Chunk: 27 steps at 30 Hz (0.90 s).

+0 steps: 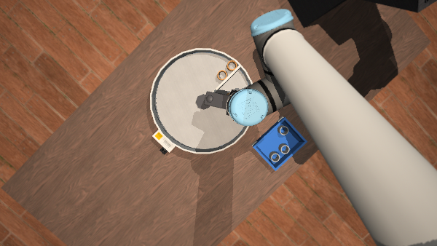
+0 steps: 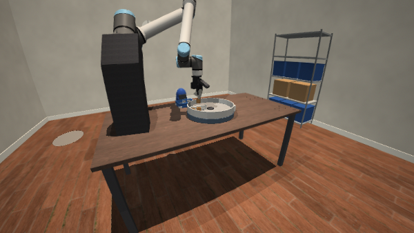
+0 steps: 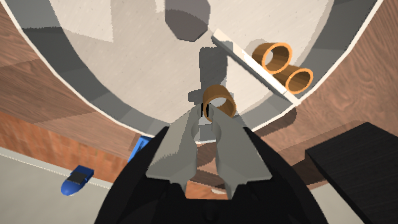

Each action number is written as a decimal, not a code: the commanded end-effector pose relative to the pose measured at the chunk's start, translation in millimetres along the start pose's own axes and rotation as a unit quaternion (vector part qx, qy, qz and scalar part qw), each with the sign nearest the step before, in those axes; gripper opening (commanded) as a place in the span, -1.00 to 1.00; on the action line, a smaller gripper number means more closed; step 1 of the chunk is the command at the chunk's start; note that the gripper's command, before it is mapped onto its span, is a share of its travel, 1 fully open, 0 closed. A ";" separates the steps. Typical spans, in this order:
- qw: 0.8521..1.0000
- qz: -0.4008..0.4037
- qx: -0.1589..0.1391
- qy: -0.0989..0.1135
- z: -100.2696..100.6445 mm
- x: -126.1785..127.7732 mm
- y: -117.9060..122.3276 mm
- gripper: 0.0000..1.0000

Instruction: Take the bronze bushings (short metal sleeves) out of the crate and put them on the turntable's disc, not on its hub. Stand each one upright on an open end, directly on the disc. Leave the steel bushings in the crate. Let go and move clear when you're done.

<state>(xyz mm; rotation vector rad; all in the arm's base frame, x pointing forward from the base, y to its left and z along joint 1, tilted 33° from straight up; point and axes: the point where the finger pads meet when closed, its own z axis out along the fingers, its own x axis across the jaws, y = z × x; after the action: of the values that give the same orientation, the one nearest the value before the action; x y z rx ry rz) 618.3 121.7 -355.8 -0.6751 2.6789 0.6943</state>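
Note:
My gripper (image 2: pixel 198 96) (image 3: pixel 204 103) is shut on the wall of a bronze bushing (image 2: pixel 198 101) (image 3: pixel 215 92), open end up, above the turntable's disc (image 1: pixel 175 91) (image 3: pixel 130 60) near its rim; the wrist hides it in the top view. Two more bronze bushings stand upright on the disc, one bushing (image 1: pixel 227 66) (image 3: pixel 290 73) near the rim, the other bushing (image 1: pixel 218 76) (image 3: pixel 258 53) close beside it. The dark hub (image 1: pixel 200 102) (image 3: pixel 187 19) is at the disc's centre. Three steel bushings (image 1: pixel 279 132) (image 1: pixel 280 149) (image 1: pixel 271 158) are in the blue crate (image 1: pixel 267 142).
A white divider bar (image 1: pixel 229 77) (image 3: pixel 250 62) runs from near the hub to the rim, between the held bushing and the two standing ones. A raised wall (image 2: pixel 211 114) surrounds the disc. A black pedestal (image 2: pixel 127 96) (image 3: pixel 357 150) carries the arm.

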 end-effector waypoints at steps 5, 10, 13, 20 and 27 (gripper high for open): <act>1.000 0.000 0.000 0.000 -0.4 -0.3 -0.4 -1.00; 1.000 0.000 0.000 0.000 -0.4 -0.3 -0.4 -1.00; 1.000 0.000 0.000 0.000 -0.4 -0.3 -0.4 -1.00; 1.000 0.000 0.000 0.000 0.4 -0.3 -0.4 -1.00; 1.000 0.000 0.000 0.000 5.8 -0.3 -0.4 -1.00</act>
<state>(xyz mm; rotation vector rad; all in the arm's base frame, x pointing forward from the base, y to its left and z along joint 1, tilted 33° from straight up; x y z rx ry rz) 618.7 123.2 -358.1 -0.6751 2.6789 0.6943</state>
